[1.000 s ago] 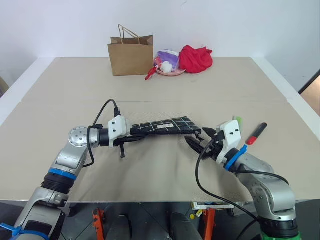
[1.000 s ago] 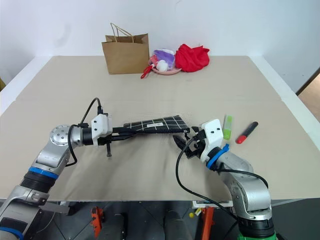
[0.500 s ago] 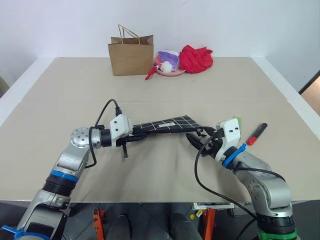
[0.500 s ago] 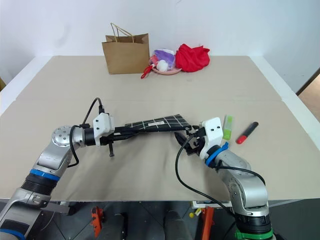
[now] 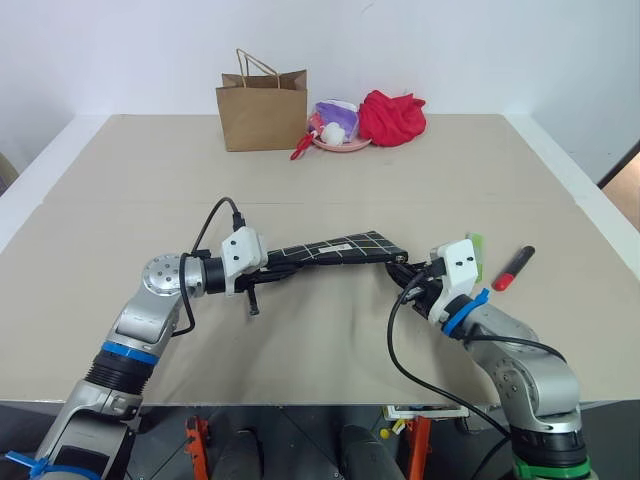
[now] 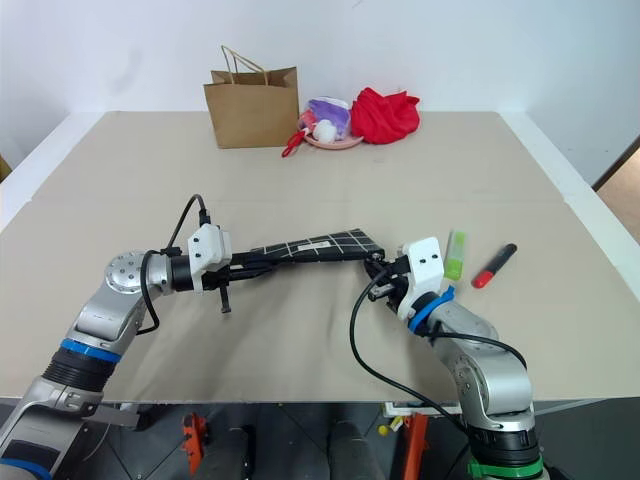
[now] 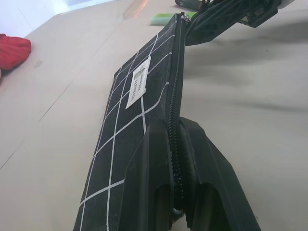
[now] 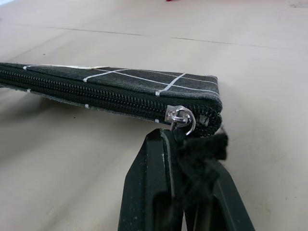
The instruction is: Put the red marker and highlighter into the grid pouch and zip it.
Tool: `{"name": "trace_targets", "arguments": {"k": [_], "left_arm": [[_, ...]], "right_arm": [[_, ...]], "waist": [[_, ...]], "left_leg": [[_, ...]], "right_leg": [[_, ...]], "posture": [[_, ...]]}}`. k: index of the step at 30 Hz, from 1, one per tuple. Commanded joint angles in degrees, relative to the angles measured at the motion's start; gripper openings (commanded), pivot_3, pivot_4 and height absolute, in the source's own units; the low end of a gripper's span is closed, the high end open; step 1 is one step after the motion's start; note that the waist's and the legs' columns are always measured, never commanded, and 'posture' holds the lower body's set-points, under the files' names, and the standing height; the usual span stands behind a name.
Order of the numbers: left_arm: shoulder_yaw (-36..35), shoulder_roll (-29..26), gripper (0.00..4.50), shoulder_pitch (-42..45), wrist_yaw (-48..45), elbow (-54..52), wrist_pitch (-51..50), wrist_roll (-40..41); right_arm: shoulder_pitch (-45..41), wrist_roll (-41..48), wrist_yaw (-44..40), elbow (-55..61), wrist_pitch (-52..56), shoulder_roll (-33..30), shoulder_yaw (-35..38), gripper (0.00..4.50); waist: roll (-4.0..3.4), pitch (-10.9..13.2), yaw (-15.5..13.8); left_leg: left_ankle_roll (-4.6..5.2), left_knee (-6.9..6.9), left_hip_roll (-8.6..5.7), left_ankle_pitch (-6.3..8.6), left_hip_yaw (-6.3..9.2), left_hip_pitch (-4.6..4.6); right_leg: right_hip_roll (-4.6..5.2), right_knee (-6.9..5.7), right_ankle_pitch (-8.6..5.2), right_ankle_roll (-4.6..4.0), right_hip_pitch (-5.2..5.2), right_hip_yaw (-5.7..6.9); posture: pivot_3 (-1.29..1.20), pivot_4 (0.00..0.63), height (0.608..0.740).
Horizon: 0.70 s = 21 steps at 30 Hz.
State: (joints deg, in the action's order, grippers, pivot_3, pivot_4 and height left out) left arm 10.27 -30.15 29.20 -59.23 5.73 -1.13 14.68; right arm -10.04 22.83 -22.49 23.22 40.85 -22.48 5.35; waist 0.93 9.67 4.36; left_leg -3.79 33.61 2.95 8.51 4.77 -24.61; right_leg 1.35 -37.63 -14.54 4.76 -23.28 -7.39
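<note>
The grid pouch (image 5: pixel 340 247), black with white lines and a white label (image 7: pixel 139 83), hangs above the table between my two grippers. My left gripper (image 5: pixel 272 264) is shut on its left end, pinching the zipper edge (image 7: pixel 174 130). At the pouch's other end, my right gripper (image 8: pixel 185 140) is shut on the black pull cord (image 8: pixel 202 150) just under the metal zipper slider (image 8: pixel 179 115). The zipper teeth look closed along the visible length. Just past my right wrist, the lime-green highlighter (image 6: pixel 455 253) and the red marker (image 6: pixel 493 265) lie on the table.
A brown paper bag (image 5: pixel 262 110), a pink dish (image 5: pixel 340 145) of small items and a red cloth (image 5: pixel 390 117) stand along the table's far edge. The beige tabletop (image 5: pixel 330 340) stretches wide under the pouch.
My right gripper has gone from open to shut, closing on the pull cord at the pouch's end. The pouch's right end has lifted slightly.
</note>
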Motion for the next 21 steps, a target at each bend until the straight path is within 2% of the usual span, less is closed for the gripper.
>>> {"name": "trace_targets", "arguments": {"k": [1,8,21], "left_arm": [[-1.73,0.27,0.00,-0.05,0.44,-3.02,-0.25,0.91],[-1.41,1.02,0.00,-0.34,1.11,-4.01,-1.26,0.64],[-0.80,2.72,0.00,-1.12,2.84,-5.61,-2.42,0.00]], "right_arm": [[-1.69,0.16,-1.20,2.63,-0.42,-1.31,-0.95,0.09],[-3.87,-0.36,-2.96,4.52,0.25,-4.25,-4.88,0.09],[-7.73,-0.09,-3.46,5.47,3.83,-3.38,-9.77,0.09]], "waist": [[0.00,0.00,0.00],[0.00,0.00,-0.01],[0.00,0.00,-0.02]], "left_leg": [[0.00,0.00,0.00,0.00,0.00,0.00],[0.00,0.00,0.00,0.00,0.00,0.00],[0.00,0.00,0.00,0.00,0.00,-0.01]], "right_leg": [[0.00,0.00,0.00,0.00,0.00,0.00],[0.00,0.00,0.00,0.00,0.00,0.00],[0.00,0.00,0.03,0.06,0.00,0.00]], "posture": [[0.00,0.150,0.740],[0.00,0.150,0.740],[0.00,0.150,0.740]]}}
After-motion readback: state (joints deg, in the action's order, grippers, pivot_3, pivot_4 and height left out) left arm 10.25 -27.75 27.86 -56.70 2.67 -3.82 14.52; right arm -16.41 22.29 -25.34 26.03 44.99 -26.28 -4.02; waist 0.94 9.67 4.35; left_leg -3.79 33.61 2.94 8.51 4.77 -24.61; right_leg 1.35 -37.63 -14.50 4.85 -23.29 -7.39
